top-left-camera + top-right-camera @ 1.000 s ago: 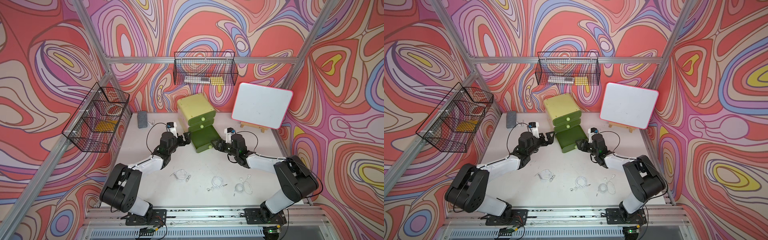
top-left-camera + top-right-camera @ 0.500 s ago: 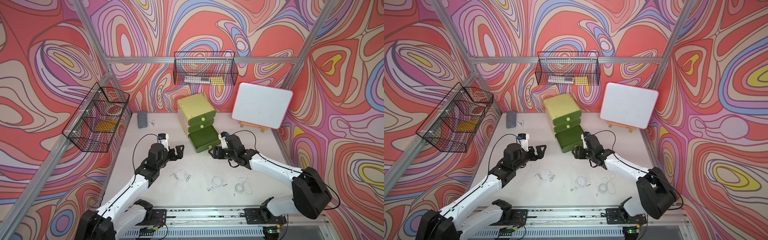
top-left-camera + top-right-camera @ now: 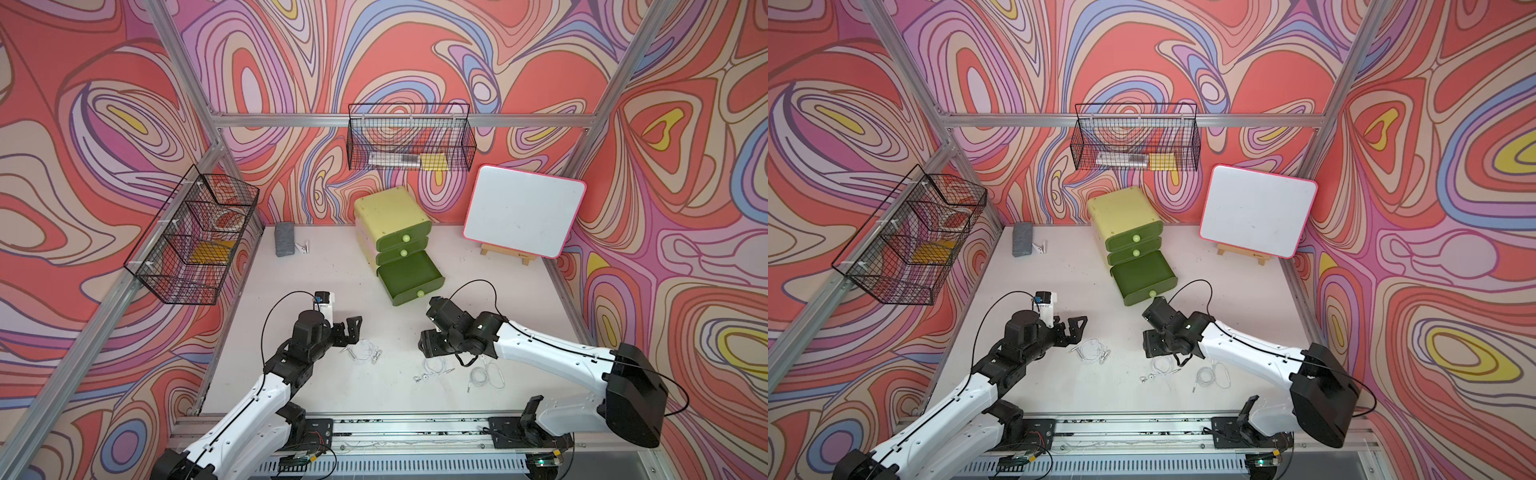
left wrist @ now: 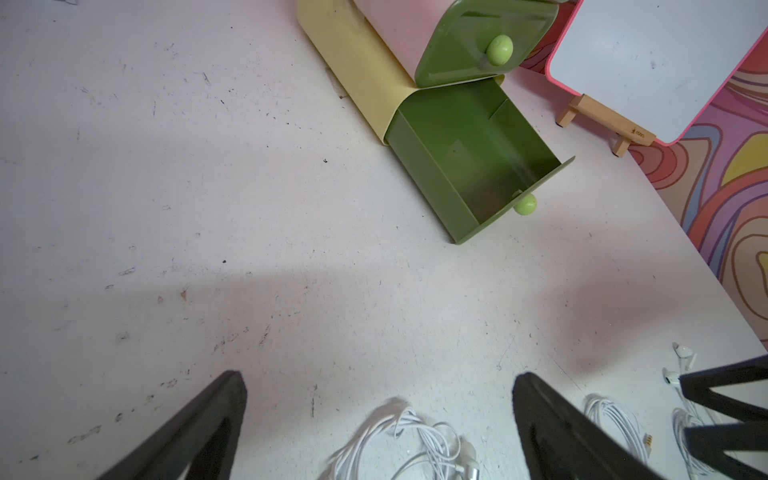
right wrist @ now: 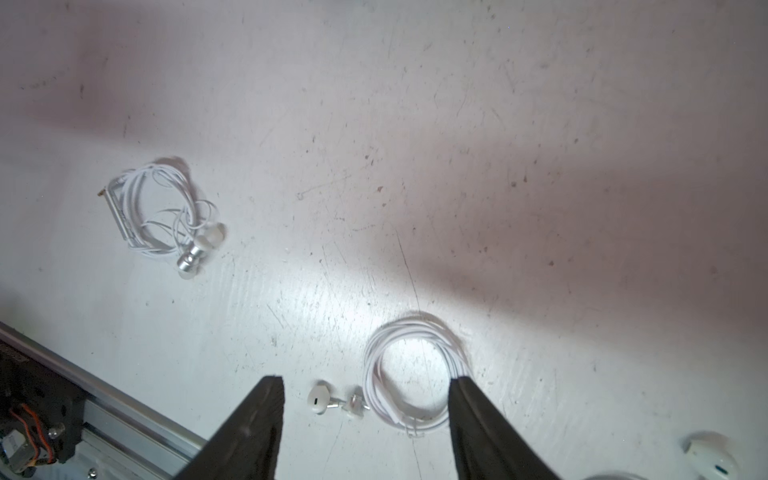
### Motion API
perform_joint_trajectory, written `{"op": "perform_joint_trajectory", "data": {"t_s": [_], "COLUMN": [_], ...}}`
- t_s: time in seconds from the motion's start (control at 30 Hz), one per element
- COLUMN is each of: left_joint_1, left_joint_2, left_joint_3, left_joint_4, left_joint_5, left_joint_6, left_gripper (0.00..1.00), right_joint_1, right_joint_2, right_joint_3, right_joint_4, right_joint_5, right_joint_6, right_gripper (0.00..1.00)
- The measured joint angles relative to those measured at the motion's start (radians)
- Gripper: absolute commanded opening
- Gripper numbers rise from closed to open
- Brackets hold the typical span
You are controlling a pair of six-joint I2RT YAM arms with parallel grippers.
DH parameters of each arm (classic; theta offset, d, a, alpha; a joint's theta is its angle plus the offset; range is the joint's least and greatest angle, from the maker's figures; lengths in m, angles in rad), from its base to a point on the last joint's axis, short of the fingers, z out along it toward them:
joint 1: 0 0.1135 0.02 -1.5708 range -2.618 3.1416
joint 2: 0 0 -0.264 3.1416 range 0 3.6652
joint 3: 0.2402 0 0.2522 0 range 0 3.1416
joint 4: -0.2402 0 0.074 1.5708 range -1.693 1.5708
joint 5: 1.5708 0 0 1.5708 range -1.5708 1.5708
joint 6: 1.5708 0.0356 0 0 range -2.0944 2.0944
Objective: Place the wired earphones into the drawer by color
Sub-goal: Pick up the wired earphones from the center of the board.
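The table (image 4: 208,208) is matt, scuffed white; the drawer (image 4: 469,166) smooth glossy green; the easel (image 4: 606,120) bare wood

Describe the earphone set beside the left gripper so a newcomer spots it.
From the yellow-green drawer cabinet, come forward to the open left gripper. The white coil by its fingertips lies apart from the other two white coils and alone has silver barrel-shaped buds.

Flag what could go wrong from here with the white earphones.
The middle white earphones lie below the open right fingers, buds outside the coil; a coil grasp might leave them dangling to snag the front of the open bottom drawer.
The rightmost white earphones lie close by; closing could drag them along.
The leftmost white earphones lie flat below the open left fingers; thin cable may slip out.
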Motion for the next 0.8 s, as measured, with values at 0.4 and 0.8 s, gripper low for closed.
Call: {"op": "perform_joint_trajectory", "data": {"t_s": [0.4,0.8], "left_joint_1": [0.0,0.0], "left_joint_2": [0.011,0.011], "left_joint_3": [0.0,0.0], "left_joint_4": [0.0,0.0], "left_joint_5": [0.0,0.0], "left_joint_6": [0.003,0.003], "left_gripper": [0.99,0.99], "right_joint_1": [0.092,0.108], "right_joint_2": [0.182,0.231], "right_joint_3": [0.053,0.066], "right_joint_4": [-0.042,-0.065], "right_joint_5": [0.046,0.076], "right_joint_6": [0.081,0.12], "right_gripper": [0.52,0.37]}}
